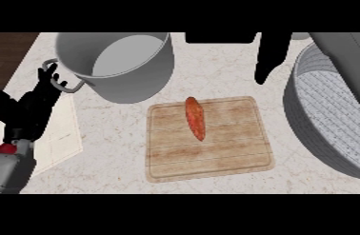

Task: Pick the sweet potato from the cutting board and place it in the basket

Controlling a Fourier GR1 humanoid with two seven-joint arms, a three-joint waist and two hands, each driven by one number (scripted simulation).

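The right hand (271, 53) hangs above the table's (225, 82) far side as a dark shape pointing down; whether its fingers are spread or pressed together I cannot tell. They hold nothing. The left hand (44, 89) rests at the view's left edge, fingers straight and up, just beside the handle of the grey pot (134, 67).

The sweet potato (195, 118) lies lengthwise on the upper middle of the cutting board (211, 153), well apart from both hands. It is slim and tapered — a grasp across one narrow end would likely let it pivot or roll off the board, so the thick middle looks the safer target.

The basket (320, 120) sits at the right, partly out of view, nothing visible inside. The pot also looks empty — and it stands close enough to the board to be mistaken for the goal.
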